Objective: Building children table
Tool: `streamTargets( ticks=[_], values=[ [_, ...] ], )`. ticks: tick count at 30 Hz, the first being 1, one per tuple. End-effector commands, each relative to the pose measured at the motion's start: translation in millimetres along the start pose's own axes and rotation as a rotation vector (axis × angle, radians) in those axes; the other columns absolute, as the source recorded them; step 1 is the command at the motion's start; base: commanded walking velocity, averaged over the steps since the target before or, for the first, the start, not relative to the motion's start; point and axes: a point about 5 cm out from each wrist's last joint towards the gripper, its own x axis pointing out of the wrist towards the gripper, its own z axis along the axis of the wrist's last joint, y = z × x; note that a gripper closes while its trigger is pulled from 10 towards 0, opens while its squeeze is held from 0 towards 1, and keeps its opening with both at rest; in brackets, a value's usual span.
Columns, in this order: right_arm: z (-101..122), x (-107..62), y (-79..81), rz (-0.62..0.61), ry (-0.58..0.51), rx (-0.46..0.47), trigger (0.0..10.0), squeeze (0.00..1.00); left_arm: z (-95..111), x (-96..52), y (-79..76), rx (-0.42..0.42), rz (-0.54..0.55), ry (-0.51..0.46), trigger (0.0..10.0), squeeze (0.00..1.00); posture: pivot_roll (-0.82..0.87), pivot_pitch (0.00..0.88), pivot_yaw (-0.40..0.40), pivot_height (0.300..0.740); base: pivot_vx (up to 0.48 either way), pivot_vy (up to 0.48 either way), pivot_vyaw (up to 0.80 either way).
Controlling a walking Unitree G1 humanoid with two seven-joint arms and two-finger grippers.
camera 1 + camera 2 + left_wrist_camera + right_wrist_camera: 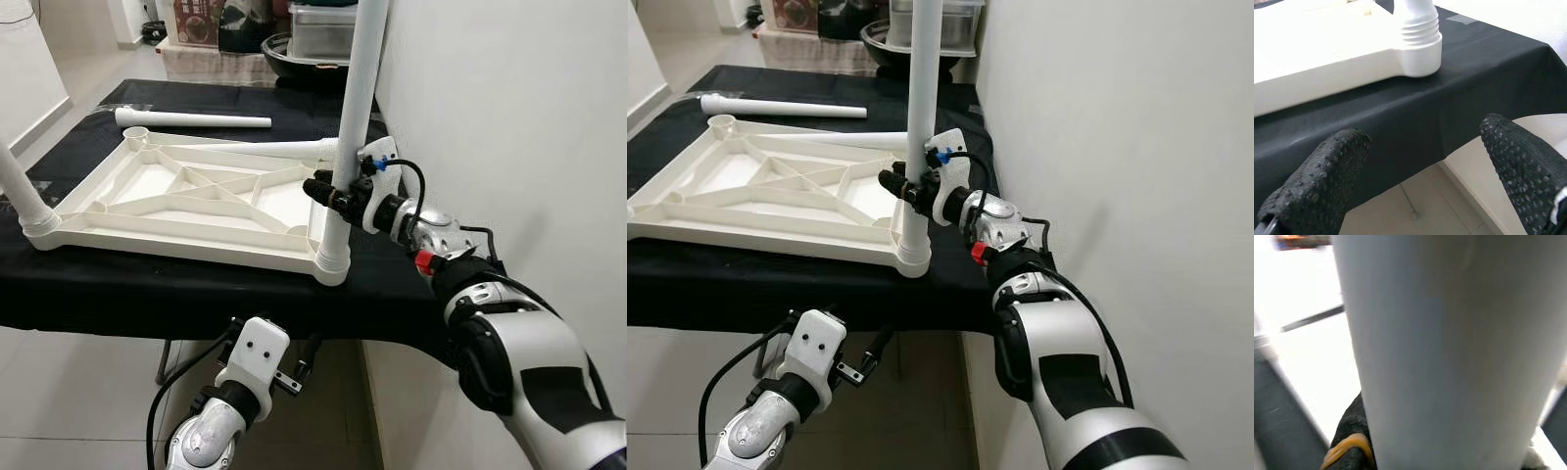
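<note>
Upright table leg (355,117) clamped in right claw (328,191)

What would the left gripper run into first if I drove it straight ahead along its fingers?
Most likely the upright white leg at the tabletop's near right corner. The left gripper is open, and depth is hard to judge.

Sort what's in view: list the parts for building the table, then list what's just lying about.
For the job:
- tabletop, upside down
- upright leg, gripped by the right tool
- loose leg on the black cloth

Lying about:
- clear plastic container
- dark pan
</note>
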Motion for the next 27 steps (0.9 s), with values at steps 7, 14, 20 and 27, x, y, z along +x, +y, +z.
streamTargets(
  ticks=[7, 14, 20, 27],
  values=[
    [-10, -8.8, -27.1, -0.522, 0.080, 0.014, 0.0, 0.00, -7, -0.9, -2.3, 0.003, -0.011, 0.026, 10.0, 0.00, 0.09, 0.077, -0.090, 0.740, 0.000, 0.000, 0.00],
    [-8, -13.4, -28.4, -0.915, 0.034, 0.086, 0.0, 0.00, -6, -0.3, -1.4, 0.007, -0.008, 0.026, 10.0, 0.00, 0.09, 0.087, -0.093, 0.740, 0.000, 0.000, 0.00],
    [4, 0.8, -7.1, -0.889, -0.033, 0.130, 2.2, 0.00, -6, -0.3, -1.2, 0.006, -0.006, 0.025, 10.0, 0.00, 0.09, 0.093, -0.093, 0.740, 0.000, 0.000, 0.00],
    [10, 7.4, 2.6, -0.791, -0.090, 0.137, 10.0, 1.00, -6, 0.0, -1.4, 0.005, -0.009, 0.030, 10.0, 0.00, 0.09, 0.096, -0.093, 0.740, 0.000, 0.000, 0.00]
  ],
)
